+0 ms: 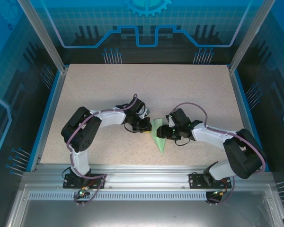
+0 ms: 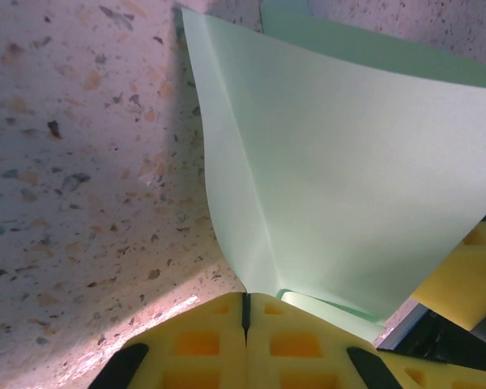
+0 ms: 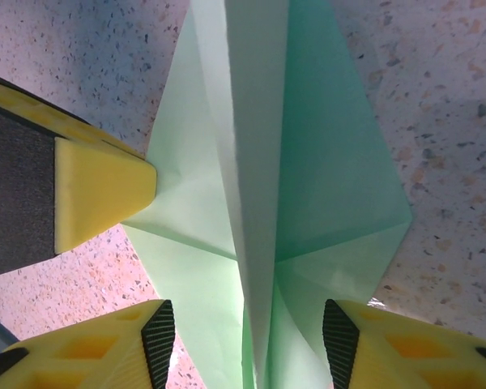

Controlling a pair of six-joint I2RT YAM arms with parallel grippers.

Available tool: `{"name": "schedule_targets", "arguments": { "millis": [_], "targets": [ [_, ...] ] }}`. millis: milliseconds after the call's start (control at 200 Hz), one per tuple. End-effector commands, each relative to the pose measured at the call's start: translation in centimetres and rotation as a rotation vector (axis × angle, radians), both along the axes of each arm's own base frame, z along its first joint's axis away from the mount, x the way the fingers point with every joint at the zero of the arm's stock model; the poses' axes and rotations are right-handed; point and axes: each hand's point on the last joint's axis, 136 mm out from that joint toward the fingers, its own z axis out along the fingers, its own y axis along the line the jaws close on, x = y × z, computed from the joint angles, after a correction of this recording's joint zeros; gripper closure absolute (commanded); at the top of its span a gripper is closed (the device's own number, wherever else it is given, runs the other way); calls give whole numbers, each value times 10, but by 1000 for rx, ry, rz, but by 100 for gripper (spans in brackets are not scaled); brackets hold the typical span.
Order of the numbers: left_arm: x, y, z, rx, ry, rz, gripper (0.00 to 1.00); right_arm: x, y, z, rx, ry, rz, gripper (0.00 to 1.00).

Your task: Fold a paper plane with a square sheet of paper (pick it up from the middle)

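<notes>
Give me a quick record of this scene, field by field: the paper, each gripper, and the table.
paper plane: pale green, folded to a point, on the table between the two grippers
left gripper: shut on the paper's edge
right gripper: open, jaws either side of the raised centre fold
table: speckled beige

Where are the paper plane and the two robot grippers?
paper plane (image 1: 160, 141), top view, pointed lower half.
left gripper (image 2: 245, 312), left wrist view, closed fingertip seam.
right gripper (image 3: 249, 332), right wrist view, gap between fingertips.
</notes>
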Motion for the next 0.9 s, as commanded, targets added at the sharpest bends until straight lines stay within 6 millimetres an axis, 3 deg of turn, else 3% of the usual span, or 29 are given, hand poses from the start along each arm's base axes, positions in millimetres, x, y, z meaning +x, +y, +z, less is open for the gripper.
{"name": "schedule_targets", "arguments": {
  "millis": [0,890],
  "targets": [
    [-3,1,12,-33,-21,-26,99,0,6,6,-3,-6,29,44],
    [-3,1,9,-37,-14,-21,98,-21,13,-5,-95,14,22,46]
  ]
}}
